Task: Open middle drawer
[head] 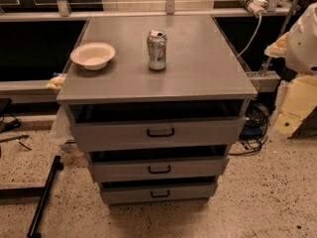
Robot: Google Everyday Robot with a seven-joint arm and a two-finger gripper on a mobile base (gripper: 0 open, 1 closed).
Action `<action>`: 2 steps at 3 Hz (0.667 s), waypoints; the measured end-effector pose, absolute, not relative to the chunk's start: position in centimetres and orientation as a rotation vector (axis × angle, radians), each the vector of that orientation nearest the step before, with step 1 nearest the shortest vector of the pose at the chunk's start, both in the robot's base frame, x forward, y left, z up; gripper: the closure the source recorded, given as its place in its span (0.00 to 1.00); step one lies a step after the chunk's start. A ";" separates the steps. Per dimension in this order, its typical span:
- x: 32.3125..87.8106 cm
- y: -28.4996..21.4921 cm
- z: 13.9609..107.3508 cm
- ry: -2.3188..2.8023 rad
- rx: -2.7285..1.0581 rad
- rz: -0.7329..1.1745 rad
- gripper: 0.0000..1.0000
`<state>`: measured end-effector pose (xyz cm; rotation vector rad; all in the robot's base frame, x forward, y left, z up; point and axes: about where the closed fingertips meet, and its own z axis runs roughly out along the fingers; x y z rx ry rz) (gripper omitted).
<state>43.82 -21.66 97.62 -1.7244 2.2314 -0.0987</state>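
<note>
Middle drawer (124, 170), a flat grey metal front with a small black bar handle (159, 169), sat second of three in the cabinet. It lay between the wider top drawer front (114, 134) and the narrowest bottom drawer front (129, 194). The handle's long axis ran horizontal, facing the camera. The gripper was in frame at the right edge, open, up and to the right of the handle. A white rounded casing (303, 38) at the right edge was part of the gripper. The silver drink can (157, 51) had an unreadable label, and the beige bowl (92, 55) was plain.
</note>
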 end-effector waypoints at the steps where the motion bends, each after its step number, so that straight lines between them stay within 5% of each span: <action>1: 44.0 -21.4 96.8 2.216 -1.725 -0.090 0.00; 2: 44.3 -20.9 94.0 2.196 -1.727 -0.048 0.00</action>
